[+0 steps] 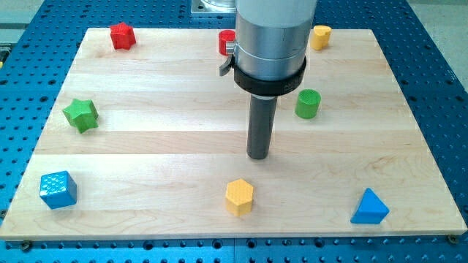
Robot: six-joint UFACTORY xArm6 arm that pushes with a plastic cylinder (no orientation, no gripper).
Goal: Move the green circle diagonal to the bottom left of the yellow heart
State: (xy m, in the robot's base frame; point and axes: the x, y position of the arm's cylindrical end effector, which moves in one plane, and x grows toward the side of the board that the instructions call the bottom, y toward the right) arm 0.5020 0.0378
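The green circle (308,104) is a short green cylinder standing right of the board's middle. The yellow heart (320,36) sits at the view's top, right of the arm's body, near the board's top edge. My tip (257,155) rests on the board near the middle, below and to the left of the green circle, with a clear gap between them. The green circle lies almost straight below the yellow heart, slightly to its left.
A red star (122,35) sits at top left. A red block (226,42) is half hidden behind the arm at top middle. A green star (80,115) is at left, a blue cube (58,189) at bottom left, a yellow hexagon (239,196) at bottom middle, a blue triangle (370,207) at bottom right.
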